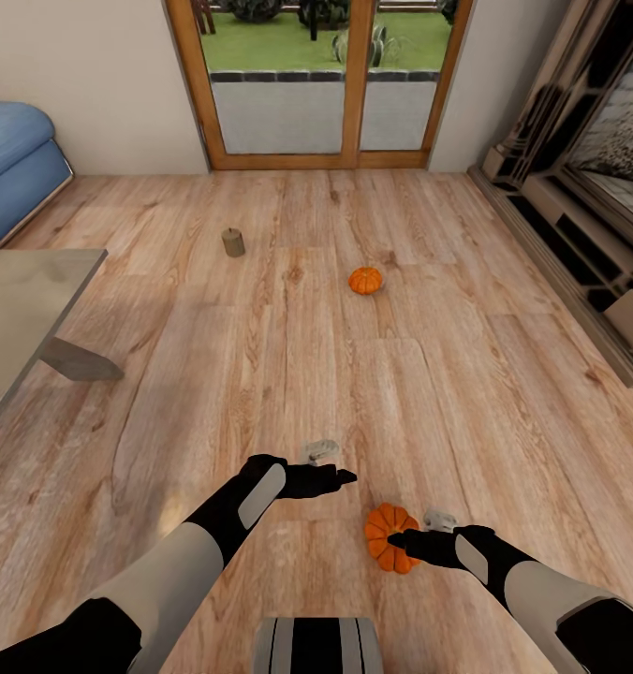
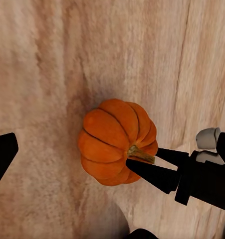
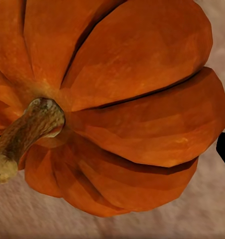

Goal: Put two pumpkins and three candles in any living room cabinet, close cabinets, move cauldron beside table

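Orange and ribbed, the near pumpkin sits on the floor directly under the right gripper, whose fingers spread over its crown unclosed; it looks light, rigid, slick, best pinched across the ribs.

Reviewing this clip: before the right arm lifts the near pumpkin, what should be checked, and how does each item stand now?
1. Right gripper at the near pumpkin: ok.
2. Fingers straddling the pumpkin body: ok; left wrist view shows both fingers at it.
3. Grip closed firmly: cannot tell.
4. Left gripper clear of the pumpkin: ok, apart.
5. Second pumpkin and candle on the floor: ok, not yet stowed.
6. Cabinet drawer open for it: cannot tell.
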`<state>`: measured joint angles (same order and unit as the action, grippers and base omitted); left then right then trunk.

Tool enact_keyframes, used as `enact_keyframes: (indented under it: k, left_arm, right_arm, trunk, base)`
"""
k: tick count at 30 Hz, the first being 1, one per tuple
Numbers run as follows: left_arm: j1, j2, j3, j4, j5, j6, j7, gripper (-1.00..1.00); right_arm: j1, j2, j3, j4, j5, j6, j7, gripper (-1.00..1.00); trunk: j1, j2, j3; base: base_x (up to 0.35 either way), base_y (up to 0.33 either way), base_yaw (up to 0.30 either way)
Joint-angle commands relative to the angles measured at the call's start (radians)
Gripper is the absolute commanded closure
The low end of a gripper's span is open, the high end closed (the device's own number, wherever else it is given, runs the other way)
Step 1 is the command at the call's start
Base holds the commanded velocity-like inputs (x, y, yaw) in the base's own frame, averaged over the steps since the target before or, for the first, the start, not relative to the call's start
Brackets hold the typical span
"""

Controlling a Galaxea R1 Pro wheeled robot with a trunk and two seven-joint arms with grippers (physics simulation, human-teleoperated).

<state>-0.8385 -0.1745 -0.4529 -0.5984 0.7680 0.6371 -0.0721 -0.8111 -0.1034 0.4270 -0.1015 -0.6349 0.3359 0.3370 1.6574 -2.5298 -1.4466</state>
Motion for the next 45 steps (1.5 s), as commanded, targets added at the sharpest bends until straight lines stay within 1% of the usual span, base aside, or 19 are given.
enact_keyframes:
  k: [1, 22, 45]
  left_arm:
    - [-0.001, 0.0, -0.001, 0.0, -0.003, 0.003, -0.003, -1.0]
    - [-0.001, 0.0, -0.001, 0.0, -0.003, 0.003, -0.003, -1.0]
    - [-0.001, 0.0, 0.001, 0.0, -0.005, 0.003, 0.005, -1.0]
  right_arm:
    - [0.0, -0.001, -0.004, -0.001, 0.007, 0.0, -0.017, 1.0]
    - [0.0, -0.001, -0.003, -0.001, 0.007, 0.0, -0.018, 1.0]
    - [0.001, -0.002, -0.005, -0.002, 0.003, -0.003, -0.016, 1.0]
  trunk:
    - [0.0, 0.0, -0.001]
    - [0.0, 0.0, -0.001]
    - [-0.01, 0.005, 0.088]
  base:
    - [0.0, 0.0, 0.0]
    - [0.0, 0.0, 0.0]
    - [0.0, 0.0, 0.0]
